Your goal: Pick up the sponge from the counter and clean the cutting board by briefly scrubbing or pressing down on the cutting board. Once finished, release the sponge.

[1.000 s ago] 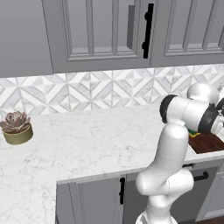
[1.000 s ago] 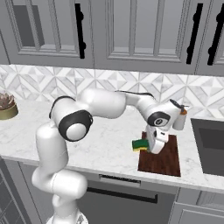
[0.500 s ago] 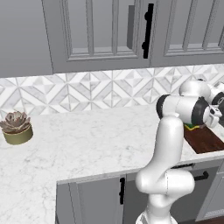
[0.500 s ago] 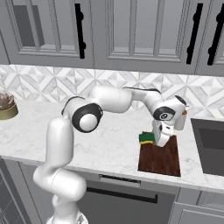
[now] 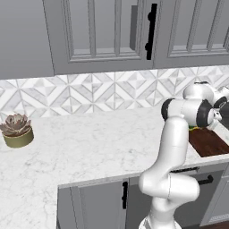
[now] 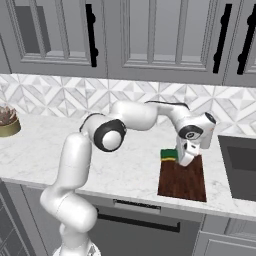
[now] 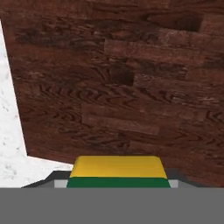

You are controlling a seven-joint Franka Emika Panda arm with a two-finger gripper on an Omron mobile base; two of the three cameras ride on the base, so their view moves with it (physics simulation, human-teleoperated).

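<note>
White marble counter [image 6: 125,165], one cutting board [image 6: 182,180], one sponge [image 6: 169,155].
We see our gripper [image 6: 186,156] pinching the sponge at the board's far left corner, just over its edge; beside the board, wide counter lies open.

Over the last second the arm swung right and stretched farther out. The hand [image 6: 184,156] carried the sponge [image 6: 169,155] from over the middle of the left edge of the cutting board [image 6: 183,181] up to its far left corner. The elbow joint moved right along the tabletop [image 6: 125,165], and the forearm flattened out.
</note>
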